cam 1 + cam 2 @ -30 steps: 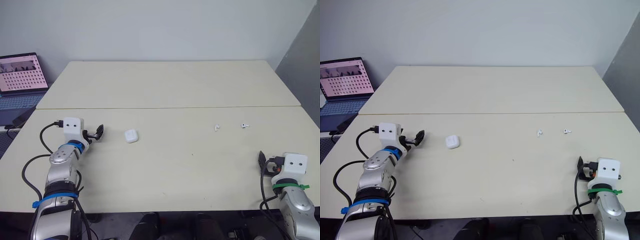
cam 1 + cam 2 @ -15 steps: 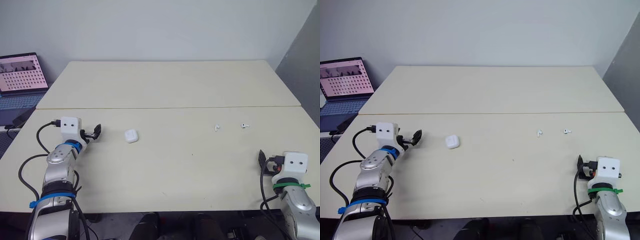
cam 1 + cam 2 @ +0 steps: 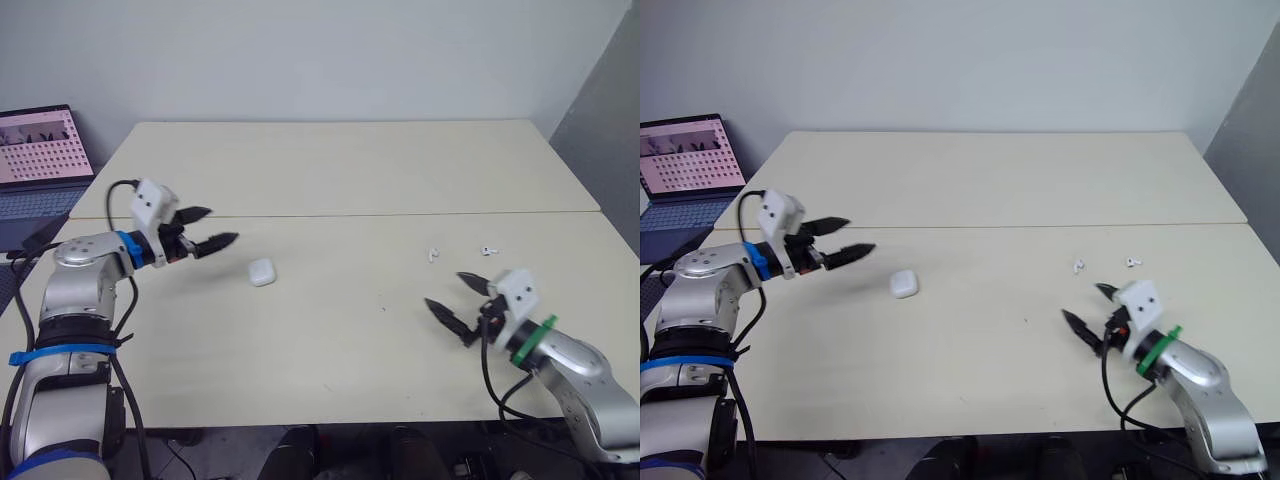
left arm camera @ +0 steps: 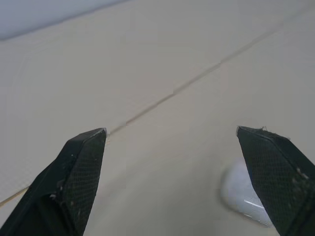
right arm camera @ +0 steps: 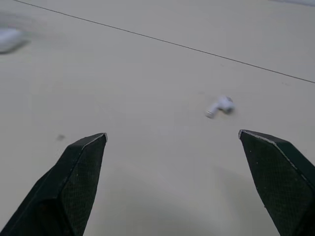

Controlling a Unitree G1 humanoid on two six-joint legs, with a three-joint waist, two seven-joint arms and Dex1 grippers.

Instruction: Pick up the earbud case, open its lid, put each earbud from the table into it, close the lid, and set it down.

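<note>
The white earbud case lies shut on the near table, left of centre. Two small white earbuds lie apart from each other at the right. My left gripper hovers open just left of the case and touches nothing; in the left wrist view the case sits by one fingertip. My right gripper is open and raised over the table, a little nearer than the earbuds. One earbud shows ahead between its fingers in the right wrist view.
Two cream tables meet at a seam running across the scene. A laptop with a lit screen stands off the far left corner. A grey wall panel rises at the right.
Both arms lifted off the table edge and swung inward. The left gripper came up beside the case, the right moved toward the earbuds, and both now stand wide open.
</note>
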